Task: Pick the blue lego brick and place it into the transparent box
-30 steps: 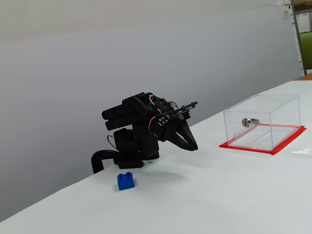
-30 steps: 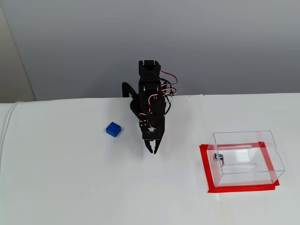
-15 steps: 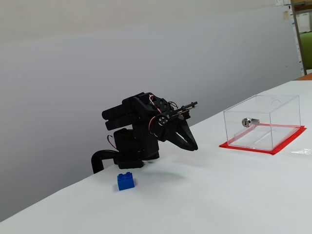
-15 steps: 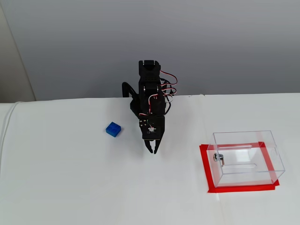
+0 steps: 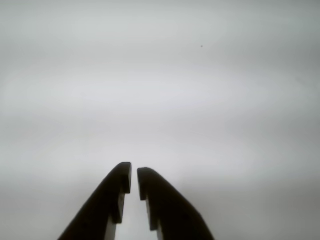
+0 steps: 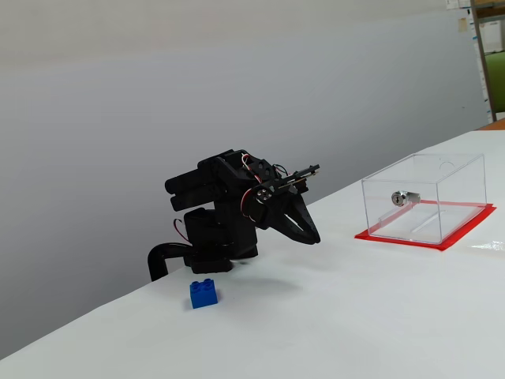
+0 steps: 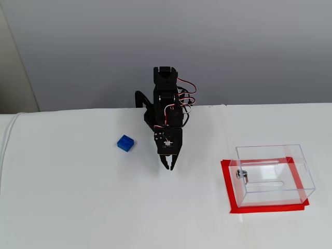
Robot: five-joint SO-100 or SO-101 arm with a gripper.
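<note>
The blue lego brick (image 6: 203,294) (image 7: 125,143) lies on the white table, left of the folded black arm in one fixed view and in front of its base in the other. My gripper (image 6: 314,237) (image 7: 169,167) hangs just above the table with its tips pointing down, about a gripper's length from the brick. In the wrist view the gripper (image 5: 134,175) has only a thin slit between its fingers and holds nothing; only bare table lies beyond it. The transparent box (image 6: 458,189) (image 7: 270,148) stands on a red base sheet (image 6: 465,229) (image 7: 226,187) far to the right. The wrist view shows neither the brick nor the box.
A small silver metal lock is fixed in the box's left end wall. The arm's base (image 6: 209,245) stands at the table's back edge against a grey wall. A shelf (image 6: 493,55) shows at the far right.
</note>
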